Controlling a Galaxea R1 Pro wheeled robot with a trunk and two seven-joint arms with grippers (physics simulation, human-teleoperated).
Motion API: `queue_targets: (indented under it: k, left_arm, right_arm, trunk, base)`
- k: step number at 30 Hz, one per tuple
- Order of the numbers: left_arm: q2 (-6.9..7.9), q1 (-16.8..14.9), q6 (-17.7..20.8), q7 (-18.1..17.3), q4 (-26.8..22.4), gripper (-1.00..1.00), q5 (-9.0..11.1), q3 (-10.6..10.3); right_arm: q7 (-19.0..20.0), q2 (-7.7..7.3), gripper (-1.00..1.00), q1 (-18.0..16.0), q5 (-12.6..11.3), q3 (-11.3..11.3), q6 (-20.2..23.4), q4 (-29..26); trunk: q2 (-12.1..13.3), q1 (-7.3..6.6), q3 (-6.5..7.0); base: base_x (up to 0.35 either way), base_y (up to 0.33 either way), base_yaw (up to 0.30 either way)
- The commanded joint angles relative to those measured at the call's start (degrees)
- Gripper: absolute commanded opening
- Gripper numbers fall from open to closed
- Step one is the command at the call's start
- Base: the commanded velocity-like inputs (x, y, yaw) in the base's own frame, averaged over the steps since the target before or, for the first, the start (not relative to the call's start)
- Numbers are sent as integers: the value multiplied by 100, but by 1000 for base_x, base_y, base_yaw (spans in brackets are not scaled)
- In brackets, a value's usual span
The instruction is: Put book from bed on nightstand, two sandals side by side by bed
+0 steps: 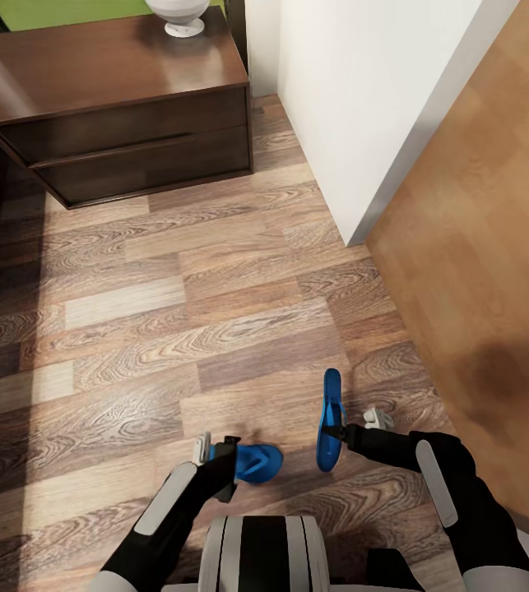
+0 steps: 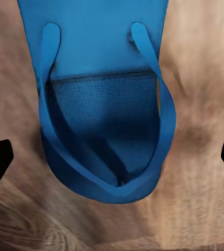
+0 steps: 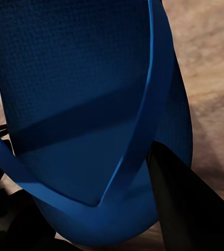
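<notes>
Two sandals here, both well short of the nightstand (image 1: 124, 107): my right pincer (image 1: 348, 431) grips one sandal (image 1: 328, 419), left pincer (image 1: 219, 460) wide around the other sandal (image 1: 257, 463).

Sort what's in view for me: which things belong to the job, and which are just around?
Job:
- sandal at the left gripper
- sandal, on edge, at the right gripper
- nightstand, dark wood, two drawers

Just around:
- white vase base on the nightstand top
- white wall corner
- plank floor
</notes>
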Motion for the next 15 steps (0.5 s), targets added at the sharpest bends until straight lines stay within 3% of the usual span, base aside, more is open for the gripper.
queue_targets:
  k: [1,7,15]
  left_arm:
    - [1,-2,-48,-23,44,100,25,-5]
    - [1,-2,-56,-563,158,100,31,-11]
    - [1,-2,59,-767,158,100,49,-12]
  right_arm:
    - [50,1,-100,-3,35,-9,24,-2]
    - [49,1,-100,-1,35,-9,24,-2]
    - [49,1,-100,-1,35,-9,24,-2]
  trunk:
    - [-1,-1,-3]
    - [-1,-1,-3]
    - [-1,-1,-3]
  base:
    - [0,0,0]
    - [0,0,0]
    - [0,0,0]
